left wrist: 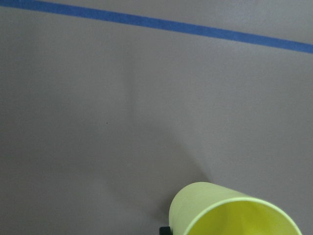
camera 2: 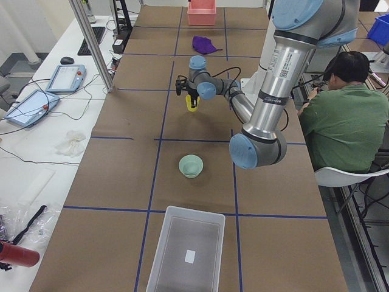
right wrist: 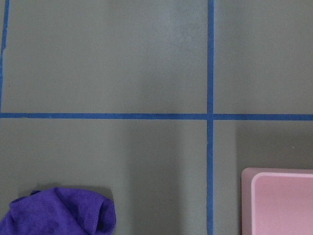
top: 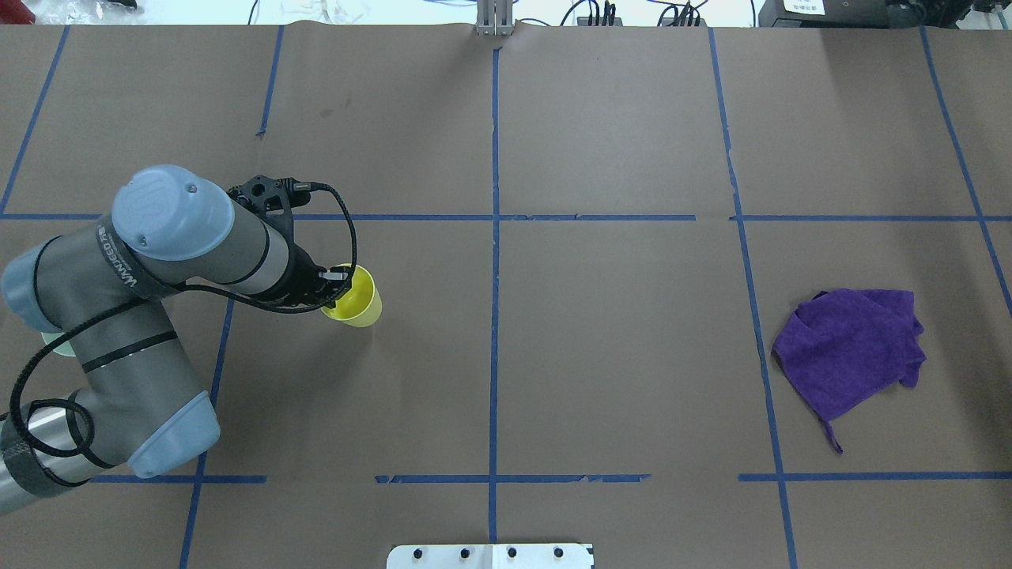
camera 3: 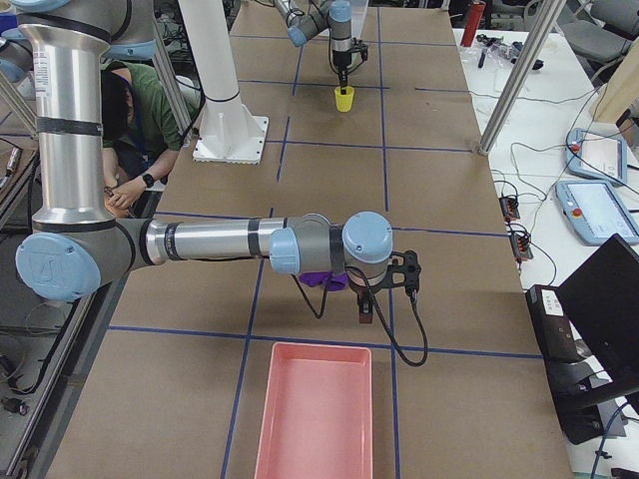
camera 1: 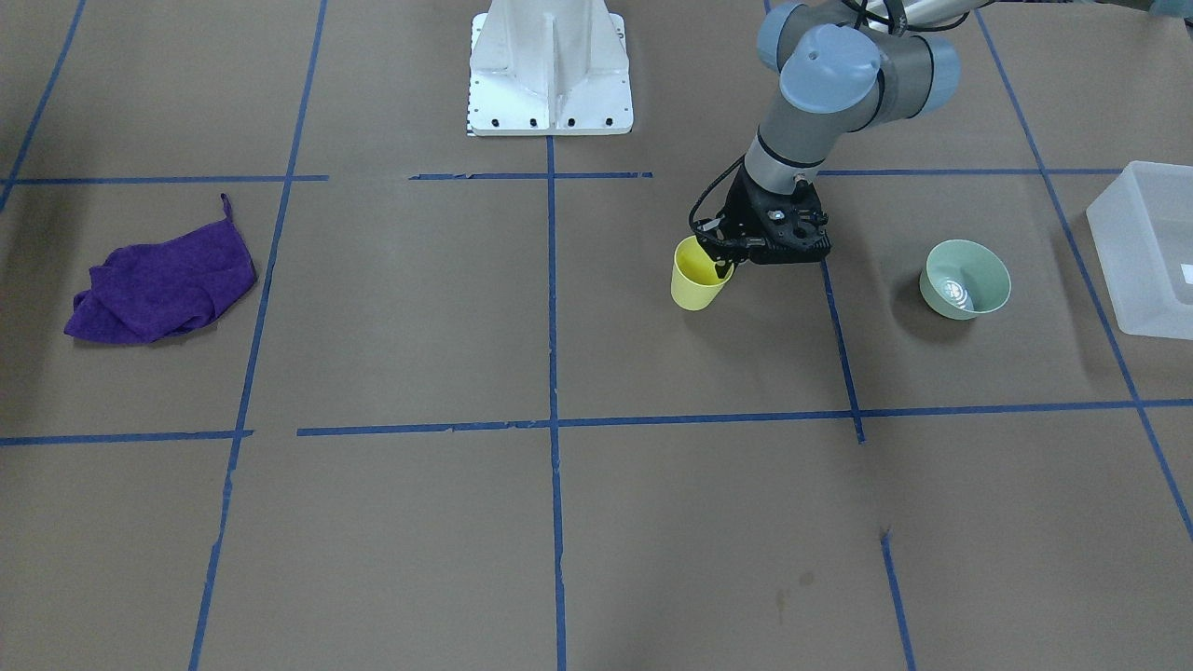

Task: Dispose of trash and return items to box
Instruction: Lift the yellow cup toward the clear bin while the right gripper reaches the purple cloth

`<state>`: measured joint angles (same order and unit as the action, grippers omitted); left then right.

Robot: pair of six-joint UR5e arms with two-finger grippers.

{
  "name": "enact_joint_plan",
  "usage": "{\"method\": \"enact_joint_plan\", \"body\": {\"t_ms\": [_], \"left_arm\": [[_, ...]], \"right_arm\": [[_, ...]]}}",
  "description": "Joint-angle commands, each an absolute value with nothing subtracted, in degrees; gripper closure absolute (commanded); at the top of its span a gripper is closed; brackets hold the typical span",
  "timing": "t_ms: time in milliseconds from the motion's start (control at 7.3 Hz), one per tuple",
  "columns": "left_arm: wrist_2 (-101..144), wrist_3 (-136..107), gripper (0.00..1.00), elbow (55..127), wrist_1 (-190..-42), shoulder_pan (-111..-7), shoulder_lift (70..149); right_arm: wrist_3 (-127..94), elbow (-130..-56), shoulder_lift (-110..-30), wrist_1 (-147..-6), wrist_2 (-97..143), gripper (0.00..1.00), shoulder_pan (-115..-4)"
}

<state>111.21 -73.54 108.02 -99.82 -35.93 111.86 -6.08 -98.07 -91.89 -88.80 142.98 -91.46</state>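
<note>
On the brown, blue-taped table [camera 1: 391, 522], the left hand [camera 1: 722, 269] pinches the rim of the yellow cup [camera 1: 692, 287].

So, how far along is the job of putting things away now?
Nothing looks finished yet: the box holds nothing. In hand: the left gripper seems closed on the rim of the yellow cup. Left to do: the cup and the green bowl, which sits on the table, must go into the box. The purple cloth lies near the pink tray, not in it.

The bowl [camera 1: 965, 280] stands between the cup [camera 1: 697, 277] and the bin [camera 1: 1148, 247].
</note>
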Motion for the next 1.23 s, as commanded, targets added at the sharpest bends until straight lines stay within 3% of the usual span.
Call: {"method": "enact_joint_plan", "body": {"t_ms": [0, 137, 548, 958, 1095], "left_arm": [[111.4, -68.9, 1.0, 113.1, -91.5, -41.2, 113.2], [113.0, -66.1, 1.0, 114.1, -89.1, -44.6, 114.0], [114.5, -53.5, 1.0, 117.5, -82.2, -53.6, 114.1], [118.2, -30.9, 1.0, 117.4, -76.1, -68.7, 113.4], [118.3, -26.1, 1.0, 117.0, -75.5, -70.8, 112.9]], "right_arm": [[-14.1, -102.3, -93.2, -88.3, 143.1, 0.0, -88.4], [-18.8, -103.7, -93.7, -86.6, 140.8, 0.0, -85.0], [-44.6, -106.7, -104.1, -59.0, 130.0, 0.0, -68.9], [-52.6, -106.6, -103.5, -56.8, 117.8, 0.0, -52.6], [-56.6, -106.4, -98.7, -57.0, 115.8, 0.0, -49.9]]}}
